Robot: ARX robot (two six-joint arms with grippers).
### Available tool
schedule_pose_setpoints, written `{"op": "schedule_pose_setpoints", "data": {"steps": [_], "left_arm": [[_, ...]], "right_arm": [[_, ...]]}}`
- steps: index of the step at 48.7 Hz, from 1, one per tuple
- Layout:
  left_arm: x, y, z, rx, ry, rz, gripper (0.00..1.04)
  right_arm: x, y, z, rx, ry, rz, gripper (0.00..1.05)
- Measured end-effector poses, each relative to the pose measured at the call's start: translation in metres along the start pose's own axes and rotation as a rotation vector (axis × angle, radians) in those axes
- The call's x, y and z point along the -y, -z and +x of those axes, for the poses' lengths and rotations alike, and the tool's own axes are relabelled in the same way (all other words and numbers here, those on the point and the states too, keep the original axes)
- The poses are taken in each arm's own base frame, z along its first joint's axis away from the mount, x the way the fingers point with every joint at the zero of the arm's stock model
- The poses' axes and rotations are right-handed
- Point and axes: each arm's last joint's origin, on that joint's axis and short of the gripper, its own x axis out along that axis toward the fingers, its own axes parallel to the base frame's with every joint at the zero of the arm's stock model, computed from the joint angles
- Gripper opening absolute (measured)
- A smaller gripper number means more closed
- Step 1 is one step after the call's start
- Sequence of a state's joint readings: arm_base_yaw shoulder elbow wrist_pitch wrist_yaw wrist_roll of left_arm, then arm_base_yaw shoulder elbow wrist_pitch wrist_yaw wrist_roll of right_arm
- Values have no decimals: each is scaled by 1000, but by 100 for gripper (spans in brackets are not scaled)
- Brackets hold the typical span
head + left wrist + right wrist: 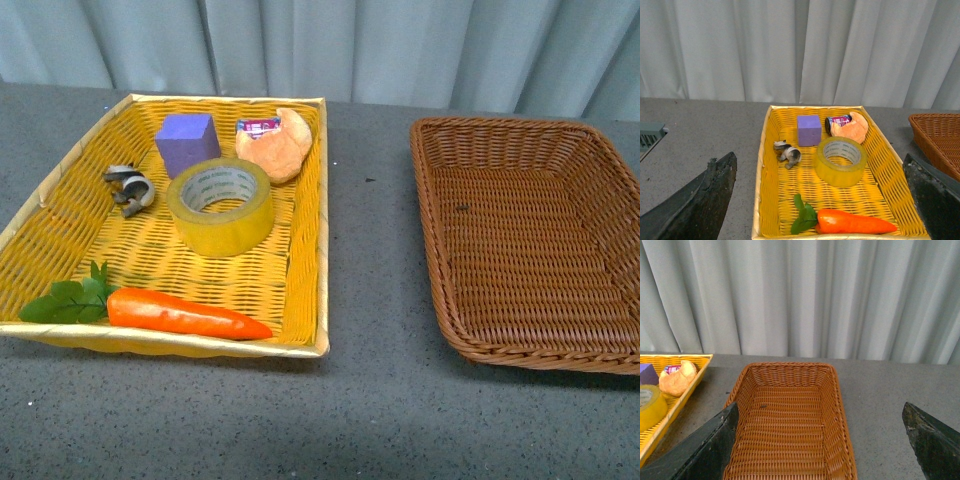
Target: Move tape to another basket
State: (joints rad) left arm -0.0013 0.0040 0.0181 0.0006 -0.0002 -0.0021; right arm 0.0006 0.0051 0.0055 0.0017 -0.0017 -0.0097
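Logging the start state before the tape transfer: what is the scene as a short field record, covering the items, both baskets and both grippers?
tape: in yellow basket, near its middle, hole facing up
also in yellow basket: purple block, bread roll, grey clip, carrot
brown basket: right of the yellow one, apart from it; holds only a small dark speck
left gripper: open, holding nothing
right gripper: open, holding nothing
task status: tape not yet moved

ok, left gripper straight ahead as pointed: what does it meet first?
Likely the curtain behind the table, past the yellow basket and above the tape; nothing nearer shows, though depth is unclear.
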Motion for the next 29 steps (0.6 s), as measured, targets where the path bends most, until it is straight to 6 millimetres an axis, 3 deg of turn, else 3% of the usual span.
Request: {"op": "schedule_pose_setpoints", "data": {"steps": [29], "left_arm": [[0, 0, 0, 0, 0, 0, 98]], "right_arm": [[0, 0, 0, 0, 0, 0, 96]]}}
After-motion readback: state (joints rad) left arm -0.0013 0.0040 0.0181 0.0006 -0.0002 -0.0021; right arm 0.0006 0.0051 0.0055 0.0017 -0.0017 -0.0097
